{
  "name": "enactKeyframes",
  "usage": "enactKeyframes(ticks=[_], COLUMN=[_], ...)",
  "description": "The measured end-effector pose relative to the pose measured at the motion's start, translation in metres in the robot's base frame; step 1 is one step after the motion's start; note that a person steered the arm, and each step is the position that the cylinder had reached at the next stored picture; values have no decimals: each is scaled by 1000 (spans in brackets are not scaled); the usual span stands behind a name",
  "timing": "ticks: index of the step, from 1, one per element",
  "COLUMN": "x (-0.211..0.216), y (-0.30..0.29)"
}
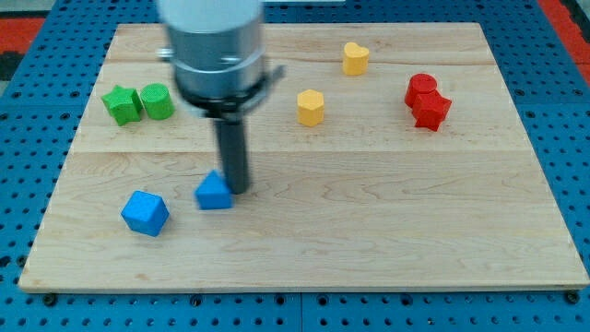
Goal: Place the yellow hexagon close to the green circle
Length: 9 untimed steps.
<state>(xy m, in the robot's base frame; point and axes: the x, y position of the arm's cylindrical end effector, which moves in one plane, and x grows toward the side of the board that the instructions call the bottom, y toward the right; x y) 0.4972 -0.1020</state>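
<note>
The yellow hexagon (pixel 312 107) sits on the wooden board right of centre, toward the view's top. The green circle (pixel 158 100) is at the view's left, touching a green star (pixel 122 104) on its left. My tip (pixel 237 190) is at the end of the dark rod, below and left of the yellow hexagon, right beside a blue triangle-like block (pixel 214 192). The tip is far from the hexagon and well to the lower right of the green circle.
A blue hexagon-like block (pixel 146 213) lies at the lower left. A yellow heart (pixel 355 57) is near the top. Two red blocks (pixel 427 100) touch each other at the right. The board's edge (pixel 304 284) runs along the view's bottom.
</note>
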Motion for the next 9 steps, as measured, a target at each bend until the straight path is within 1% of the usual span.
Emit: enactKeyframes(ticks=[1,2,3,4,9], x=[4,1,-26,-32,-37], y=[-54,-55,-55,-55,-64])
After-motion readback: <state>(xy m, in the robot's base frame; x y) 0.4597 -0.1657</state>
